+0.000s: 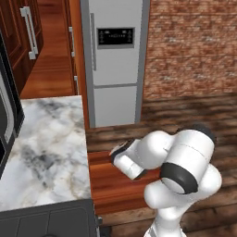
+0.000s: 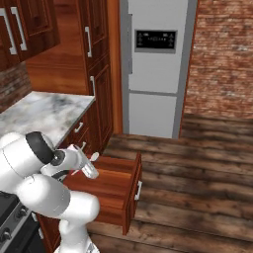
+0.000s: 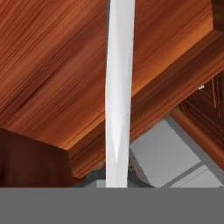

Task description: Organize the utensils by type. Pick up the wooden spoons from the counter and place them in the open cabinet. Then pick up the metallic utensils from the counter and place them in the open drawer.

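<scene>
Hand view: slim, pale silver utensil, smooth and tapering, in clenched jaws above open drawer.

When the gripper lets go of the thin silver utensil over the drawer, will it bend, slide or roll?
The silver utensil looks straight and smooth, so probably stiff. On the open drawer's flat wood bottom it may slide a little. Its flat shape makes rolling unlikely.
</scene>
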Available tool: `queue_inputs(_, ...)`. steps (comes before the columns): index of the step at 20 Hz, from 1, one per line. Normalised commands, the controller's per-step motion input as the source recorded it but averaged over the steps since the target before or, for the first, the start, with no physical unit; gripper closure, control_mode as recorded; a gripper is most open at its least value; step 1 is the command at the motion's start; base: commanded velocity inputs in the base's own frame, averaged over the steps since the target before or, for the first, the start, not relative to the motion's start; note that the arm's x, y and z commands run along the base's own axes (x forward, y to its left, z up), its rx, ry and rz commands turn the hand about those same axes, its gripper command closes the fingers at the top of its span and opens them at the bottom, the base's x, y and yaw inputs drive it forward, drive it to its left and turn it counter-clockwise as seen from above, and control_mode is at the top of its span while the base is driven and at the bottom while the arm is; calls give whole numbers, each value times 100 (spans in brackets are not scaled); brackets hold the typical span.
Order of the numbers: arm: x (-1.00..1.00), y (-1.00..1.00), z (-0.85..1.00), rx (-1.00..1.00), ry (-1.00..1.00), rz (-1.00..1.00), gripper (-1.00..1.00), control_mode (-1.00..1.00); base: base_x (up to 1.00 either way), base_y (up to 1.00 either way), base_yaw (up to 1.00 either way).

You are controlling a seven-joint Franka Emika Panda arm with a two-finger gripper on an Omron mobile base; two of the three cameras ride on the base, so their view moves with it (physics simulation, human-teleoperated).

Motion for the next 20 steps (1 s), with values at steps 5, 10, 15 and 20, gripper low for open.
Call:
queue_inputs(5,14,0,81,-44,33,2,100,-100,0,0,0)
queue_inputs(10,10,-31,84,-8,20,1,100,-100,0,0,0)
queue_inputs(15,22,-15,88,0,10,0,100,-100,0,0,0)
queue_inputs(20,20,0,34,-3,9,1,100,-100,0,0,0)
